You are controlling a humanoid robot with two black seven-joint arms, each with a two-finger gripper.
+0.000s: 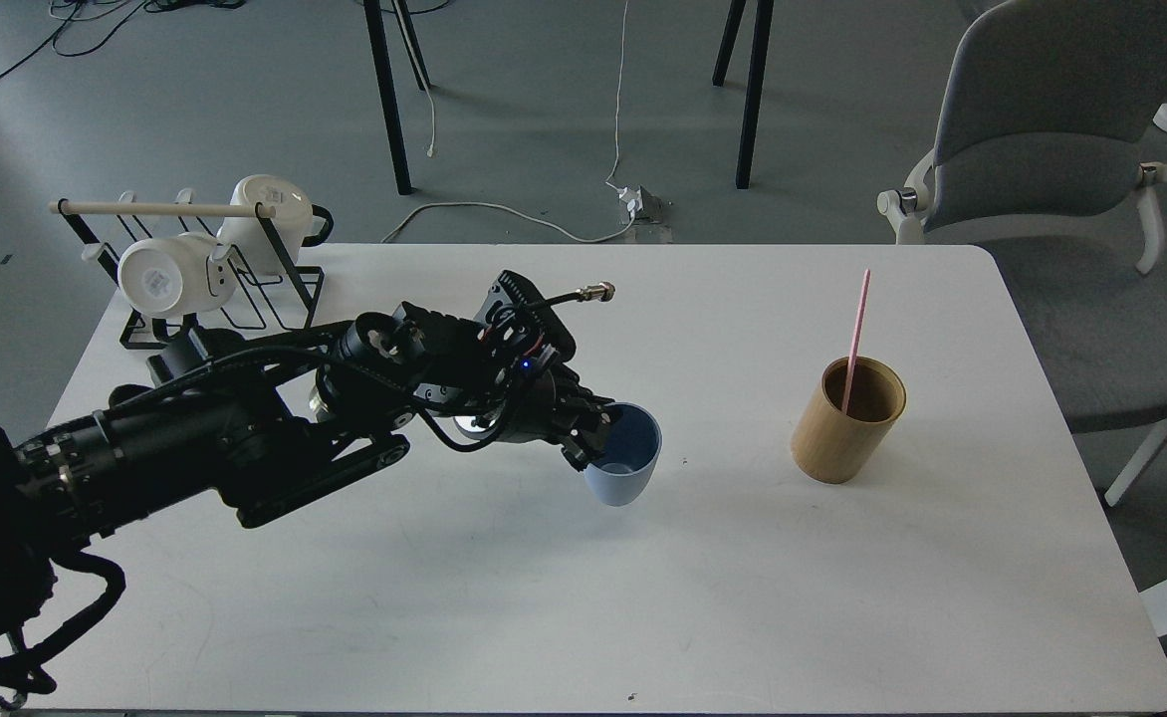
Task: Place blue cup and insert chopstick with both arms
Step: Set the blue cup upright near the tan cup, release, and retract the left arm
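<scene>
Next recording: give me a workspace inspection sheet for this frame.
Surface: white table, bare in front.
Job's things: blue cup tilted, at the left gripper; chopstick standing in the bamboo holder.
Clutter: mug rack with two white mugs, far left corner.
Grippers: left jaws closed on the cup's rim; right not in view.
Cables: white cable on the floor.
Surroundings: grey chair, right.

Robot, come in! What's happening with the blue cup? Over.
Left gripper shut on blue cup, tilted. Right gripper not in view. Chopstick stands in bamboo holder. Nothing between them.
</scene>
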